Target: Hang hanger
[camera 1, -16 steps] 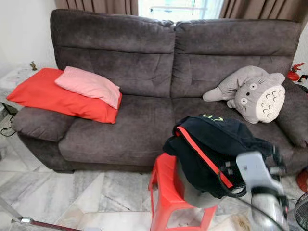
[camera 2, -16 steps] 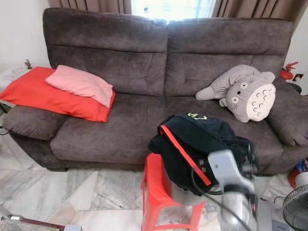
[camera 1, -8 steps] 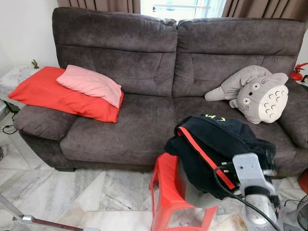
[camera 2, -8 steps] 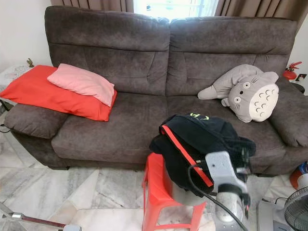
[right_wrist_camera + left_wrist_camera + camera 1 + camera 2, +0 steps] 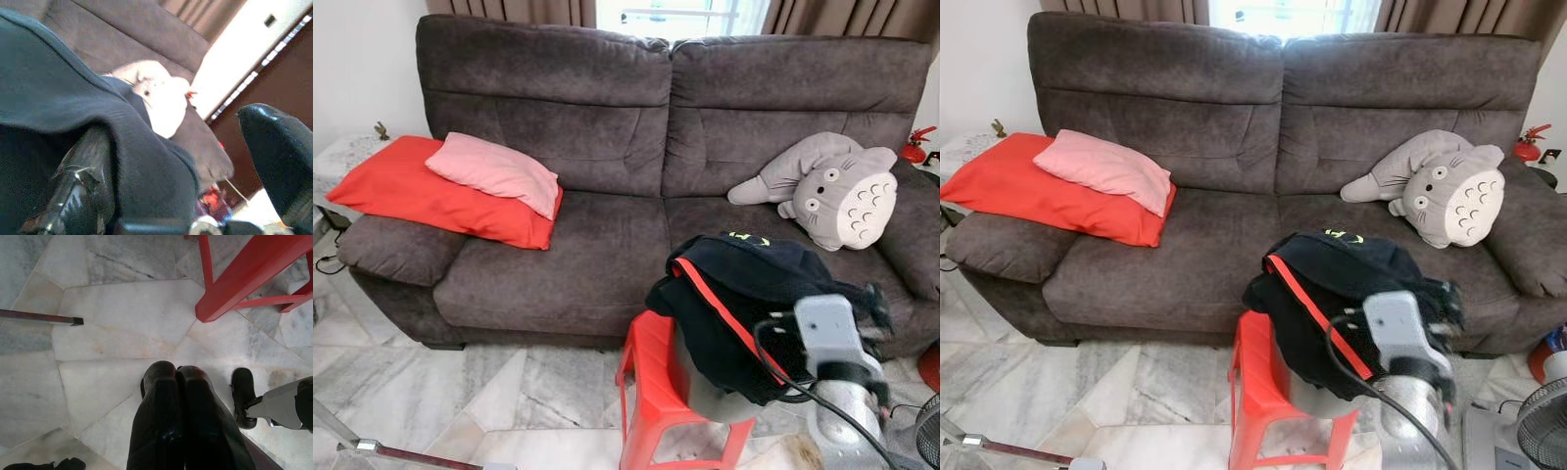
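Observation:
A black garment (image 5: 744, 294) with a red stripe lies heaped on a red plastic stool (image 5: 651, 392) in front of the sofa. My right arm (image 5: 827, 338) reaches up at the garment's right edge, its fingers partly buried in the cloth. In the right wrist view the right gripper (image 5: 173, 129) is open: the two fingers stand wide apart and the dark cloth (image 5: 73, 93) drapes over one of them. My left gripper (image 5: 176, 374) is shut, empty, and points down at the marble floor beside the stool's legs (image 5: 234, 289).
A dark brown sofa (image 5: 607, 147) fills the back, with a red cushion (image 5: 421, 196), a pink pillow (image 5: 494, 171) and a grey plush toy (image 5: 832, 191). A fan (image 5: 1540, 421) stands at the lower right. A metal rod (image 5: 372, 448) lies on the floor at the lower left.
My right wrist swayed a little left, then back right beside the garment. The head view shifted slightly. The garment stays on the stool.

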You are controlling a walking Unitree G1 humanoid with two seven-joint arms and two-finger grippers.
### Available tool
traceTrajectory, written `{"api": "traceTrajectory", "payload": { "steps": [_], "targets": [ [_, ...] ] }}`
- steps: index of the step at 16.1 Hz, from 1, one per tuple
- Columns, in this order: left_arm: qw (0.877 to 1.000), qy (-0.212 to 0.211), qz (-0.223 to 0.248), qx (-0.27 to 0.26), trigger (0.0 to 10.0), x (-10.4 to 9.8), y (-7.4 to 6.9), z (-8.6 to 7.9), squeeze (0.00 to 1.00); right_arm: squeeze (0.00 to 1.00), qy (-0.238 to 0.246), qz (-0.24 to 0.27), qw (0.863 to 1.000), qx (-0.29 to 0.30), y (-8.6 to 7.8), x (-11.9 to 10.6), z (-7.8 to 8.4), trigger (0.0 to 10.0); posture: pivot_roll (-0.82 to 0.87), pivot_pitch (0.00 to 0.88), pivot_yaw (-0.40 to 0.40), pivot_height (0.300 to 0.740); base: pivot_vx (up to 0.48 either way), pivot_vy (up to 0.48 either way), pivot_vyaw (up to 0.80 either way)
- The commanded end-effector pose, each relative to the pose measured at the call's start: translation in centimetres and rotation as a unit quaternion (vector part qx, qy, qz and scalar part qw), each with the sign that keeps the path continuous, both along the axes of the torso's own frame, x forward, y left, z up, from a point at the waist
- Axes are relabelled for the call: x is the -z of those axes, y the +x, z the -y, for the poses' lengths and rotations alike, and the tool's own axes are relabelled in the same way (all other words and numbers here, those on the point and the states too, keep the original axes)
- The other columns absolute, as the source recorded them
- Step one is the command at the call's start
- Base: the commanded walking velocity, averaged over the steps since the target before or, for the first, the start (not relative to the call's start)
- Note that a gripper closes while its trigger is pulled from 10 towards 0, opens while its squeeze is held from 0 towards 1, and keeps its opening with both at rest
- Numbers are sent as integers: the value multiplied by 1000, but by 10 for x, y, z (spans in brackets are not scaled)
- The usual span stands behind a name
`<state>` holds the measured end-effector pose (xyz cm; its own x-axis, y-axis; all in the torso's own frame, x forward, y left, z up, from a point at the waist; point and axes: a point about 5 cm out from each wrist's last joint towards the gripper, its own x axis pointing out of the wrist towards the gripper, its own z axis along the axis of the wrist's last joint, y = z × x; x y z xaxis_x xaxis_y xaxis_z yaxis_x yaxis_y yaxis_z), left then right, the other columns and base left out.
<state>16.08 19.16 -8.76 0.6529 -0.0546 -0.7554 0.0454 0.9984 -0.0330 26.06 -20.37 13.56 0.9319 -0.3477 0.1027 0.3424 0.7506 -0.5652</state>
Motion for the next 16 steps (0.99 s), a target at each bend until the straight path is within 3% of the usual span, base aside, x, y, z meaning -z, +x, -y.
{"api": "traceTrajectory", "payload": {
  "steps": [1,2,4,8,11,12,14,15,16],
  "targets": [
    [1000,4,-9,-1,10000,2,-5,-4,0,0,19,-22,1000,-8,2,8,-3,10000,-74,30,-24,740,0,0,0],
    [1000,4,-9,-1,10000,2,-5,-4,0,0,28,-43,999,-4,6,13,-3,10000,-72,26,-23,740,0,0,0],
    [1000,4,-11,1,10000,2,-6,-4,0,0,90,-80,993,15,9,26,1,10000,-73,20,-23,740,0,0,0],
    [1000,3,-12,3,10000,2,-6,-3,0,0,49,1,998,44,11,3,11,10000,-75,12,-20,740,0,0,0],
    [1000,3,-13,5,10000,2,-6,-3,0,0,48,24,998,35,14,-4,8,10000,-72,5,-21,740,0,0,0],
    [1000,3,-14,6,10000,3,-6,-3,0,0,57,-24,997,37,15,10,5,10000,-72,0,-19,740,0,0,0],
    [1000,2,-16,8,10000,3,-7,-4,0,0,147,-72,985,55,16,32,4,10000,-65,0,-16,740,0,0,0],
    [1000,2,-16,8,10000,3,-7,-5,0,0,160,-66,983,53,18,32,3,10000,-65,0,-16,740,0,0,0],
    [1000,3,-16,8,10000,2,-8,-8,0,0,147,-44,987,44,23,23,3,9216,-65,0,-15,740,0,0,0]
  ]
}}
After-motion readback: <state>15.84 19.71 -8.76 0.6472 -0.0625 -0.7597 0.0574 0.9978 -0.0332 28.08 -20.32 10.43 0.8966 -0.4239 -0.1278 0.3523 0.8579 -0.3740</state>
